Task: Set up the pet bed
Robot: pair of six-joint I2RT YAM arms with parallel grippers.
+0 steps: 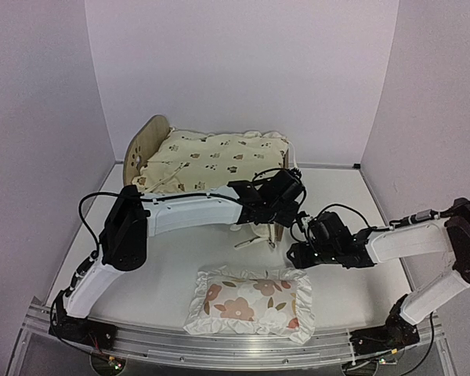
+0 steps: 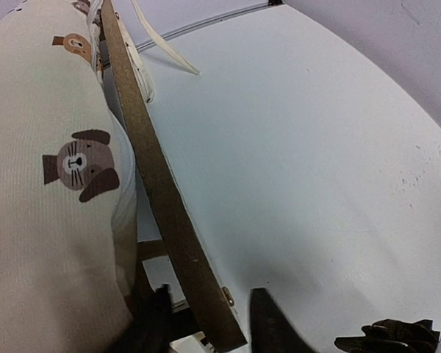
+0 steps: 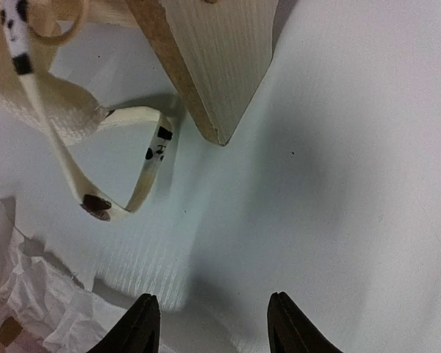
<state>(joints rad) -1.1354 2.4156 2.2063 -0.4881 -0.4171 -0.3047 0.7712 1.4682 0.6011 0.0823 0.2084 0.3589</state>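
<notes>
The pet bed [image 1: 146,145] is sitting at the back of the desk [image 1: 164,258], headboard to the left, with the cushion [image 1: 219,157] lying on it. The left arm [image 1: 188,210] is reaching across to the footboard [image 2: 158,176] at the bed's right end. The left jaws are straddling the footboard's edge and are released: the fingers [image 2: 158,323] are standing on either side of the wood, with a gap showing between the wood and one finger. The right jaws are hovering low over bare desk just in front of the bed's near right leg [image 3: 220,59], spread apart and grasping nothing. A tie string [image 3: 156,147] from the cushion is looping down onto the desk beside that leg. The pillow [image 1: 251,301] is lying flat near the front edge, apart from the bed, its ruffle showing just beside the right jaws.
</notes>
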